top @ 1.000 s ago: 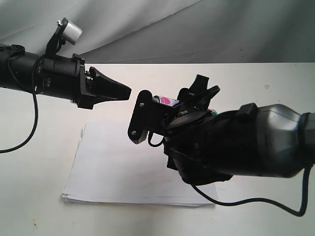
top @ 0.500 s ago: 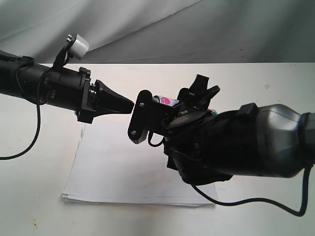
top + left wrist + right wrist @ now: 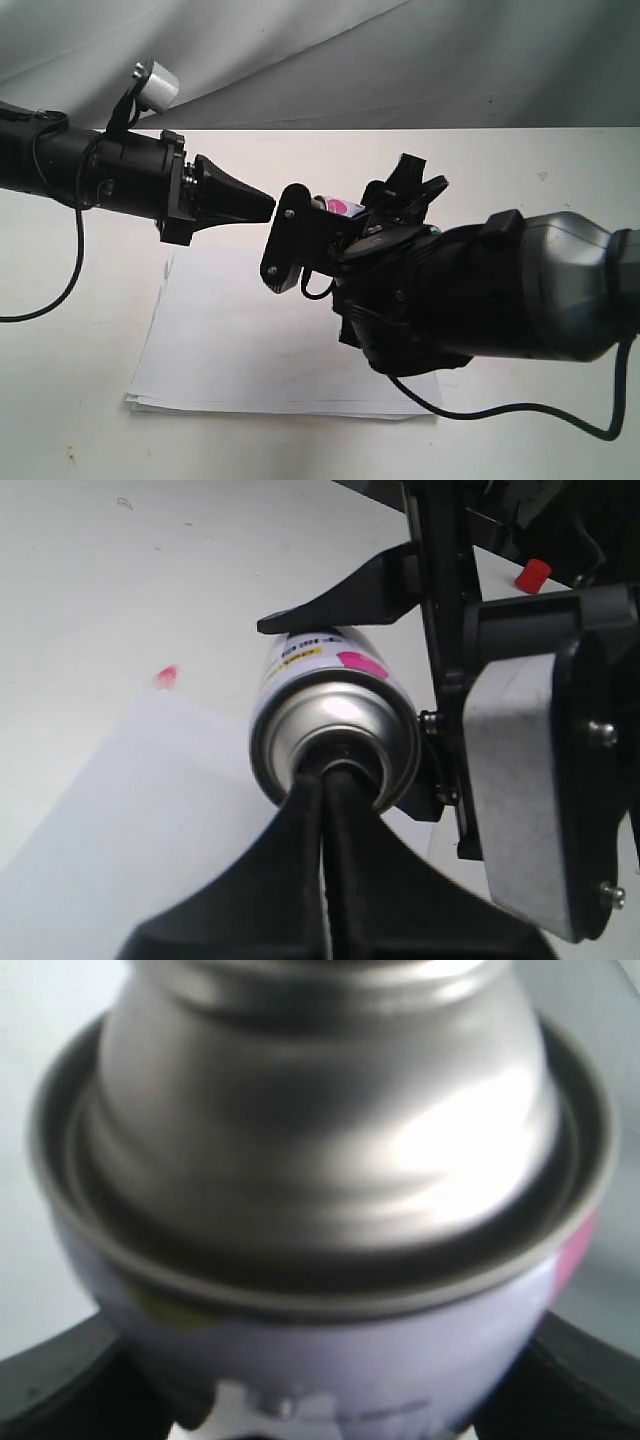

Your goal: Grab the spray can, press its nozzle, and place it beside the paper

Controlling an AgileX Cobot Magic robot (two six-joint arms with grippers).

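Note:
The spray can (image 3: 335,205) lies level above the table, with my right gripper (image 3: 385,205) shut on its body. In the left wrist view the spray can (image 3: 335,715) points its shiny domed top at the camera. My left gripper (image 3: 325,775) is shut, and its joined tips rest at the middle of that top, hiding the nozzle. In the right wrist view the spray can (image 3: 320,1160) fills the frame, held in my right gripper (image 3: 320,1400). My left gripper (image 3: 265,205) reaches in from the left, tips close to the can's end. The paper (image 3: 250,340) lies flat beneath both arms.
The white table (image 3: 560,170) runs back to a grey cloth backdrop (image 3: 300,60). A small red object (image 3: 533,575) shows beyond the right gripper. The paper (image 3: 120,820) has a small red mark (image 3: 167,675) at its edge. A black cable (image 3: 500,410) hangs under the right arm.
My left gripper has moved right and slightly down, closing onto the can's top end. The right arm and the can have stayed still.

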